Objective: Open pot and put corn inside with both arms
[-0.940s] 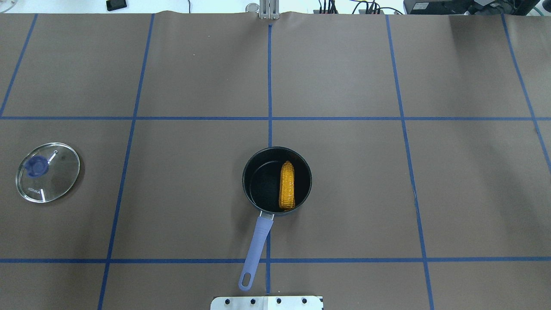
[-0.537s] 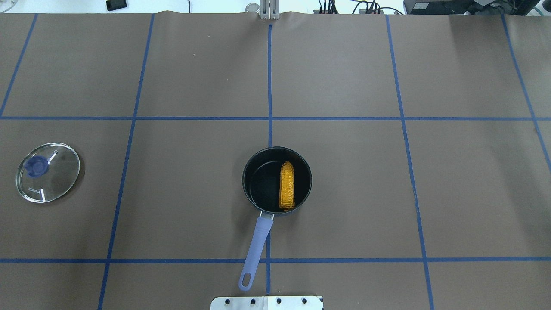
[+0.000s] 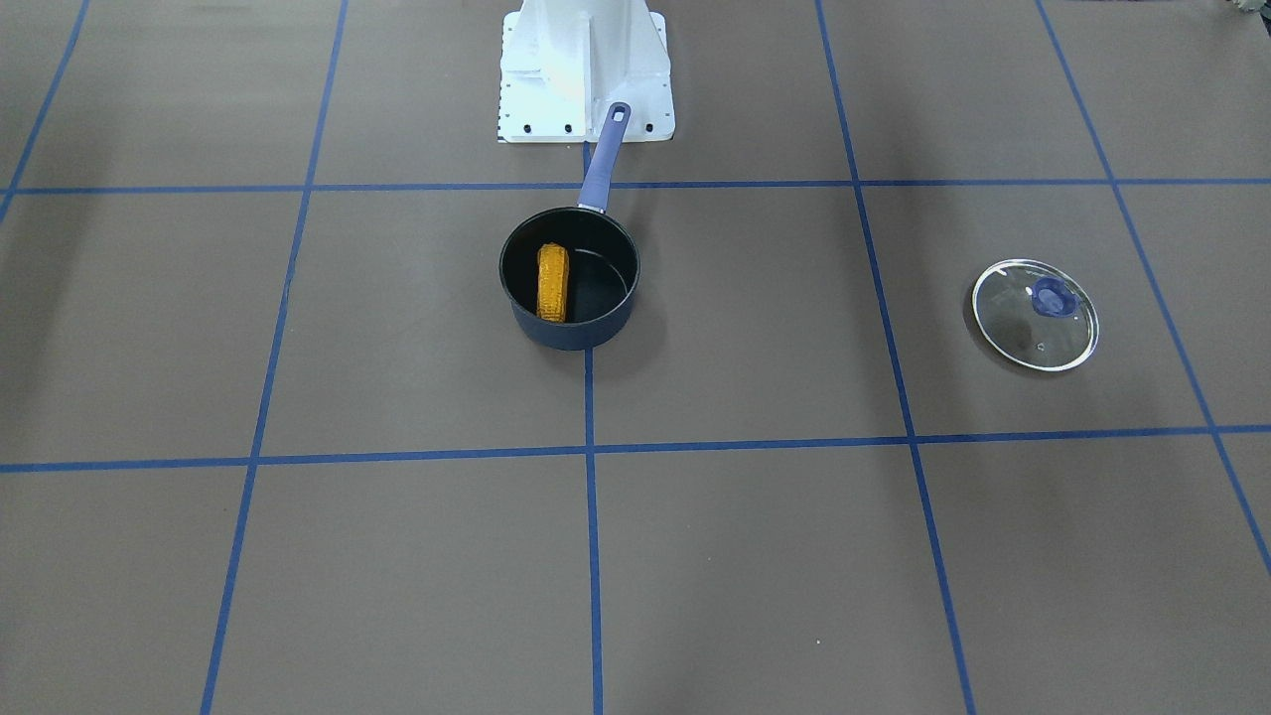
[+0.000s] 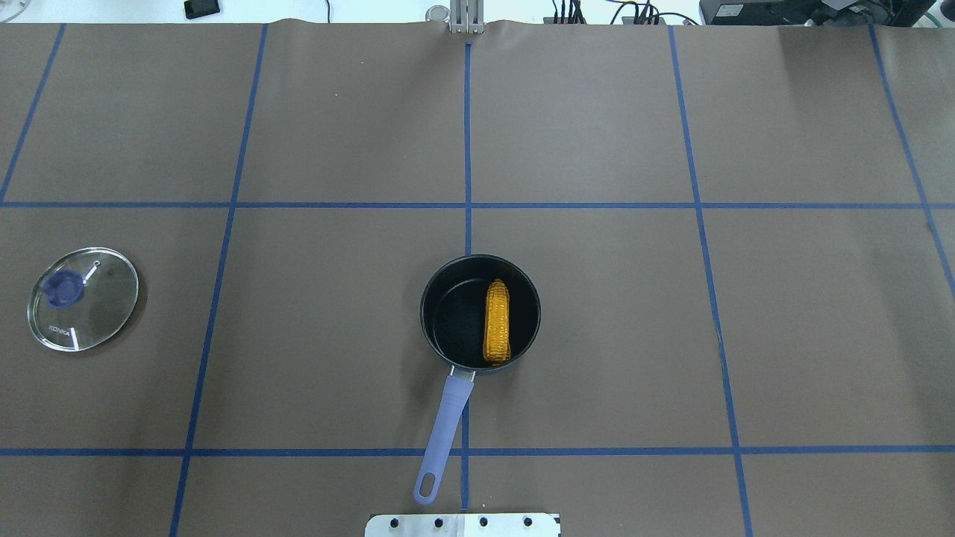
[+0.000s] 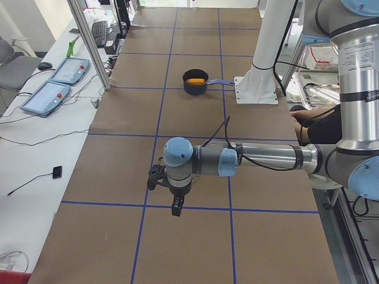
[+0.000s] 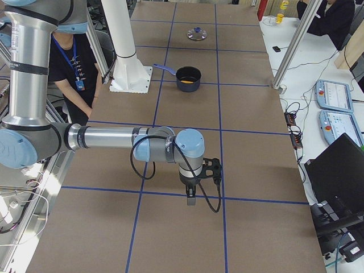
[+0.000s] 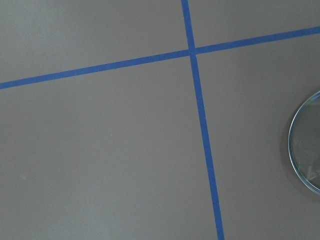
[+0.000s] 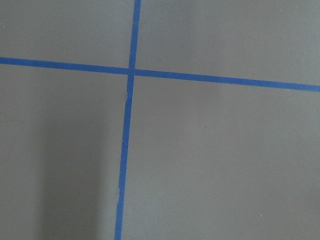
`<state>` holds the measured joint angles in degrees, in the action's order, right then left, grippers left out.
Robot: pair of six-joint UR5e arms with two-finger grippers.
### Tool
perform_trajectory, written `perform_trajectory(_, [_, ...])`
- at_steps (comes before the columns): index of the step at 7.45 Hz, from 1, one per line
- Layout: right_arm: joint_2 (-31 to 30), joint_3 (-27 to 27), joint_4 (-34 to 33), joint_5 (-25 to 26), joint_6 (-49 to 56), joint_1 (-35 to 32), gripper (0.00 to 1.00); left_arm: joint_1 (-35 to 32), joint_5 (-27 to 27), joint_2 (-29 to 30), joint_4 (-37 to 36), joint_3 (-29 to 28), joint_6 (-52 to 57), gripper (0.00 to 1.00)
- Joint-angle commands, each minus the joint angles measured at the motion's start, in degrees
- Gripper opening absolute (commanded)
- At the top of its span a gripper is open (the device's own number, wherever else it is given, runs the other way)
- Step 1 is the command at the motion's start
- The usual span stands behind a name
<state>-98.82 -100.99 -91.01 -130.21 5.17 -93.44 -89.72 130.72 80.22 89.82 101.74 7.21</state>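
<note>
The dark navy pot (image 4: 453, 317) stands open near the table's middle, its periwinkle handle (image 4: 445, 425) pointing toward the robot base. The corn (image 4: 498, 321) lies inside it, along its right side. Pot (image 3: 571, 334) and corn (image 3: 552, 282) also show in the front view. Neither gripper shows in the overhead or front view. The left gripper (image 5: 176, 208) shows only in the exterior left view, far from the pot (image 5: 194, 89). The right gripper (image 6: 190, 199) shows only in the exterior right view, far from the pot (image 6: 189, 86). I cannot tell whether either is open or shut.
The round glass lid (image 4: 93, 309) with a blue knob lies flat at the table's left; its edge (image 7: 306, 150) shows in the left wrist view. The white robot base plate (image 4: 462, 524) is at the near edge. Blue tape lines cross the brown table cover.
</note>
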Motion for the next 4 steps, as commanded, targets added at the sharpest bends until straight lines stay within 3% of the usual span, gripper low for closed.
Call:
perform_trajectory(1, [0.38,-0.35,3.35,-0.92,-0.33,0.36,1.00,-0.02,0.24,-0.67,0.01,-0.14,0.18,0.99])
perform_trajectory(4, [0.29,0.52,5.40,-1.19,-0.25,0.63,1.00,-0.02,0.42,-0.94,0.01,0.21,0.44,0.99])
